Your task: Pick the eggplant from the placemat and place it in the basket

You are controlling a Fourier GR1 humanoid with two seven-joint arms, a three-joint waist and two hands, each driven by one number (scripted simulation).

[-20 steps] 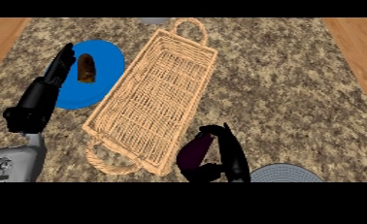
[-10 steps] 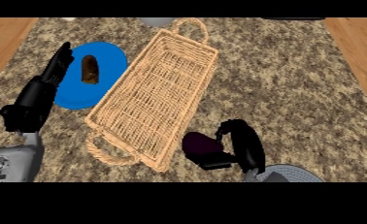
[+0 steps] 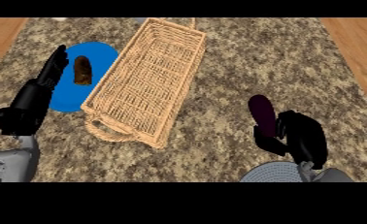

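Tabletop [image 3: 237,58] carries the long wicker basket [image 3: 147,82] left of centre. Right hand [image 3: 301,138], lower right, curls round the dark eggplant [image 3: 262,114], well apart from the basket; it likely handles light, smooth, slippery, best gripped mid-body. Its lower end is hidden. Left hand [image 3: 36,99] rests open at left.

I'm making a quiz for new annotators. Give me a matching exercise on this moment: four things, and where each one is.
1. eggplant
2. basket
3. brown item
4. left robot hand

a. on the blue plate
b. in the right robot hand
c. open, at the view's left edge
d. mid-counter, holding nothing

Pairs: 1-b, 2-d, 3-a, 4-c
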